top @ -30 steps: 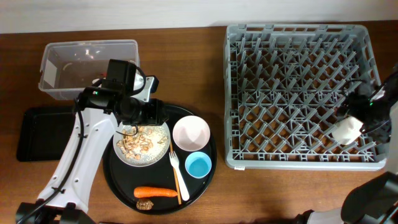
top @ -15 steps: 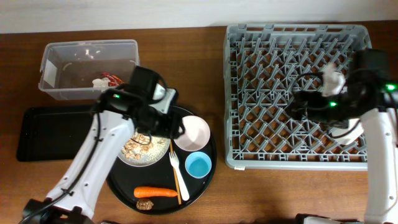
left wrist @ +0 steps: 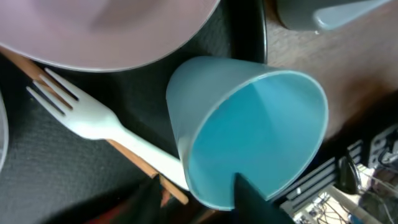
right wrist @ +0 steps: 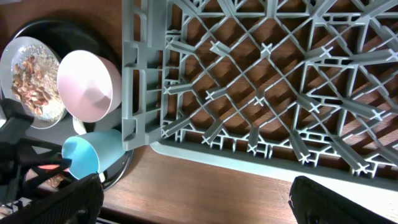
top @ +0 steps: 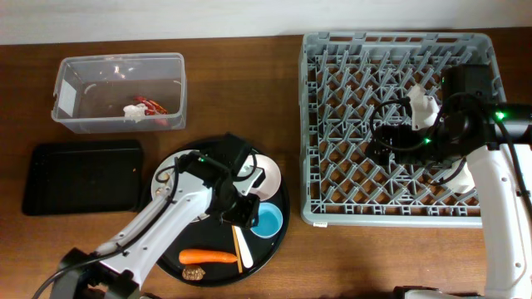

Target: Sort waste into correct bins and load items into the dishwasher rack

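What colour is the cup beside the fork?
Light blue inside and out; the cup shows best in the left wrist view.

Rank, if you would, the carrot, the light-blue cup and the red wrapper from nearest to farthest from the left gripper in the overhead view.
From the left gripper:
1. light-blue cup, right beside it on the round black tray.
2. carrot, near the tray's front edge.
3. red wrapper, away inside the clear tub.

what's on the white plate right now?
Beige crumbly food scraps lie on the white plate, plain in the right wrist view. Overhead, the left arm covers most of the plate; part of its edge is hidden in both views.
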Robot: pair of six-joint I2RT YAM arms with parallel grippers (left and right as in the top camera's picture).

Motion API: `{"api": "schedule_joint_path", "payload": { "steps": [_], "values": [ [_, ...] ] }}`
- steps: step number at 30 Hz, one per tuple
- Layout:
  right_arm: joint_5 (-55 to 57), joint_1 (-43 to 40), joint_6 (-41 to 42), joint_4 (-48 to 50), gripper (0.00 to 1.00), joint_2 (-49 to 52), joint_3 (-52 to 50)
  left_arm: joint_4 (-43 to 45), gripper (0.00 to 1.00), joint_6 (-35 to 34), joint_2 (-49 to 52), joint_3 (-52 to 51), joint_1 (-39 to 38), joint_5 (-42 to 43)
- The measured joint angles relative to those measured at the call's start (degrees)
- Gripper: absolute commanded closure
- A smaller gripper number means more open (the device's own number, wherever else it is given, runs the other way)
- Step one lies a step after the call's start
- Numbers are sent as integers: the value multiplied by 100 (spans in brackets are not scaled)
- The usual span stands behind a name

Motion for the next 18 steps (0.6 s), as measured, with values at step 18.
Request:
{"api": "schedule_joint_path", "payload": {
  "steps": [18],
  "values": [
    [17,0,-59,-85,1,0,0,-57,100,-79,-61,424,380,-2]
  ]
}}
